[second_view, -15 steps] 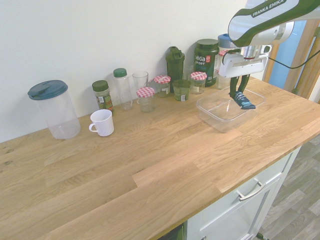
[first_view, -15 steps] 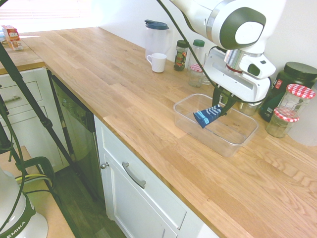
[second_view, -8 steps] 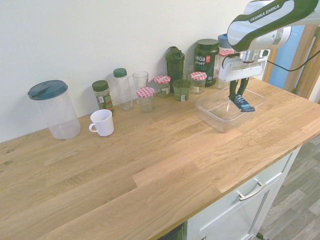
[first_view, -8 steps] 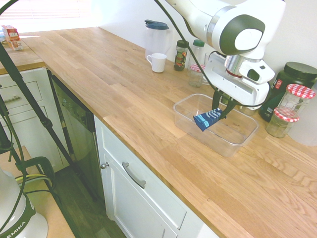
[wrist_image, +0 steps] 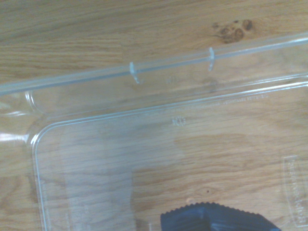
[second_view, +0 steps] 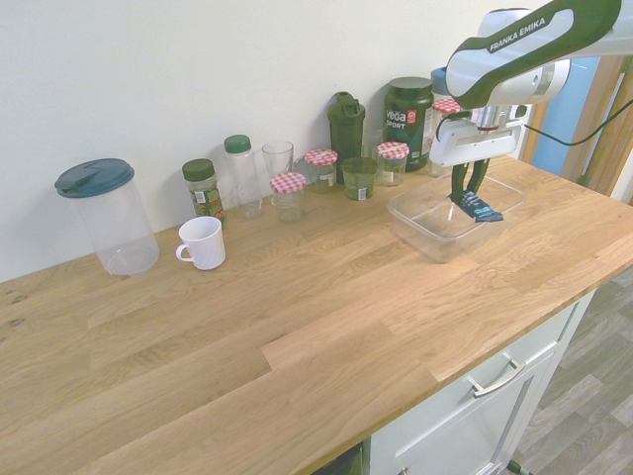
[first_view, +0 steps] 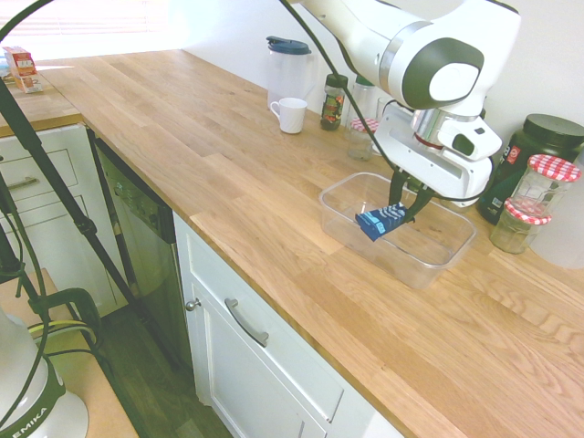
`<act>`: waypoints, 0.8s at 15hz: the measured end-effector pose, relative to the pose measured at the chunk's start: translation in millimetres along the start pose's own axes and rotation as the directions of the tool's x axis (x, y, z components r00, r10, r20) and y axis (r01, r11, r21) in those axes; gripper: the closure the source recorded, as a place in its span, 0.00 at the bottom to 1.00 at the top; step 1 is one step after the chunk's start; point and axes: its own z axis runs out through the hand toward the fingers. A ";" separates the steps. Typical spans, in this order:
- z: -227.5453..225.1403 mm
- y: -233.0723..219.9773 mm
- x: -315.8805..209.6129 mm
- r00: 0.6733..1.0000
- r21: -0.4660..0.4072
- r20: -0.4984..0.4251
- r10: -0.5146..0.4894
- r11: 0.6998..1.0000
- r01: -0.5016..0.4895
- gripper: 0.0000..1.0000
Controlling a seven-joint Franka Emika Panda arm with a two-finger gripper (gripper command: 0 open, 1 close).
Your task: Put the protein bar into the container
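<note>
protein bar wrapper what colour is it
Dark blue with white and light-blue markings on the protein bar; clearest in the first exterior view.

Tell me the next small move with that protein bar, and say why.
Probably lower a little more, then open. The gripper is shut on the protein bar, pointing down over the open container. The bar hangs tilted at about rim level, with the tub's clear bottom under it in the wrist view, so a short drop should land it inside.
</note>
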 end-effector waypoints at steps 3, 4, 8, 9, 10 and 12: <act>-3.4 -2.1 0.5 1.000 0.012 -0.001 0.003 1.000 -0.003 0.00; -3.2 -3.1 -0.1 1.000 0.014 0.001 0.004 1.000 -0.004 0.00; -3.3 -7.4 -2.1 1.000 0.018 0.002 -0.002 1.000 0.002 0.00; -3.3 -8.1 -2.7 1.000 0.019 0.002 -0.003 1.000 0.003 0.00; -3.2 -9.3 -3.6 1.000 0.019 0.003 -0.006 1.000 0.006 0.00; -3.9 -10.1 -3.8 1.000 0.019 0.001 -0.007 1.000 0.007 0.00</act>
